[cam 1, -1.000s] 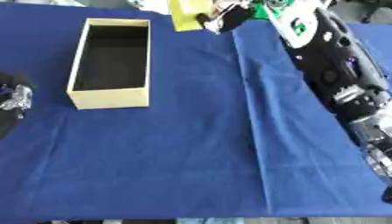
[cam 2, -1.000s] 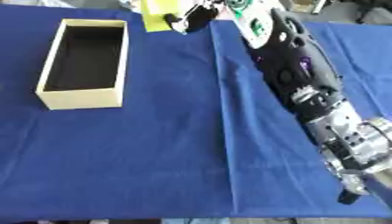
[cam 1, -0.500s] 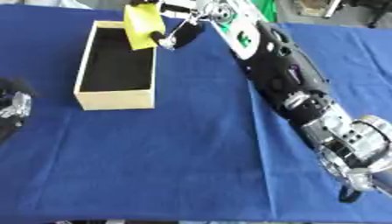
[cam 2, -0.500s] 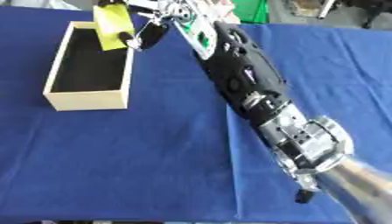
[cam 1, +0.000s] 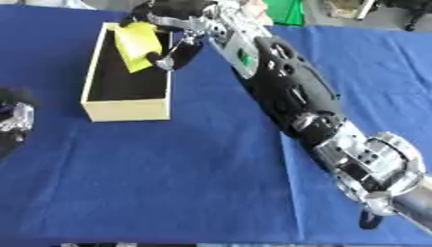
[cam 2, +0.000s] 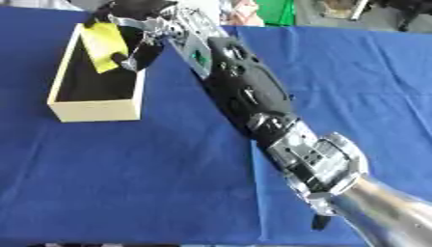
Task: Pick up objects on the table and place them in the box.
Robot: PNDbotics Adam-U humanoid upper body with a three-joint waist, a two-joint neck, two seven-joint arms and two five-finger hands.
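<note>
I see the blue table [cam 1: 168, 183] filling the view. My right arm [cam 1: 287, 91] stretches diagonally across it toward the far left, where the cream box [cam 1: 127, 108] with its dark inside sits. My right hand [cam 1: 173, 19] hangs above the box's far end, fingers curled round a yellow object [cam 1: 138, 44] held over the opening. My left hand [cam 1: 13, 120] shows at the left edge; I cannot tell its fingers.

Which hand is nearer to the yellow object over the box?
Right. The right hand holds the yellow object in its fingers above the box; the left hand sits at the view's left edge, to the left of the box.
</note>
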